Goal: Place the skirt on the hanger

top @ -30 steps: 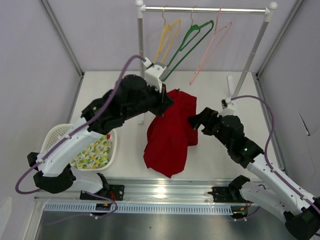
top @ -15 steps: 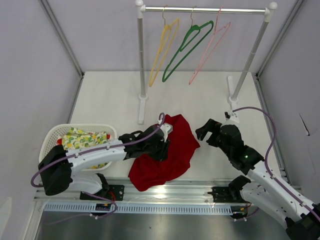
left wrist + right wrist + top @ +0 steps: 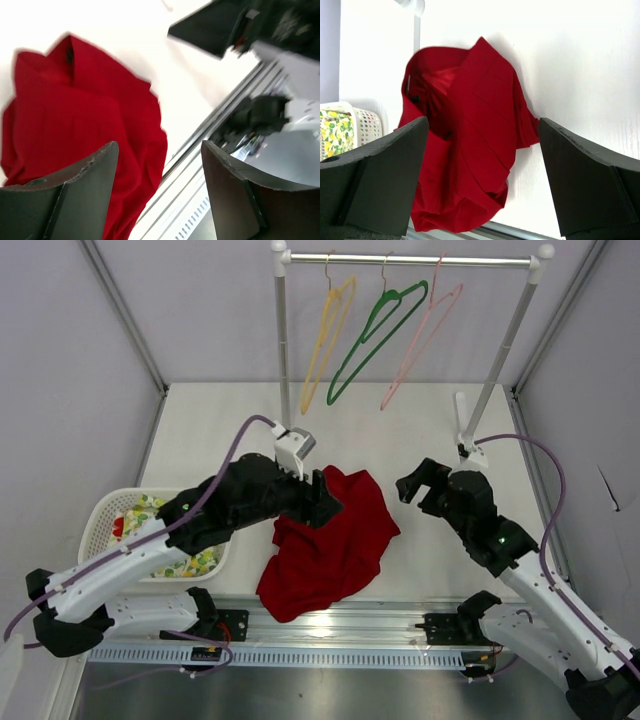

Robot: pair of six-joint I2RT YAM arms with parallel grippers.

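The skirt [image 3: 335, 540] was found crumpled on the bench [image 3: 220, 430] between the arms, and the hanger [image 3: 425, 340] was hung on the rail [image 3: 410, 258]. The left pincer [image 3: 159, 150] was held part open and the right pincer [image 3: 482, 122] wide open, both empty.

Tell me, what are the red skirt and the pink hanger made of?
The plain deep-red skirt looks like soft, matte cloth: it lies crumpled on the table, with folds and long creases. The thin pale pink triangular hanger looks like smooth plastic or coated wire; it is too thin here to tell which.
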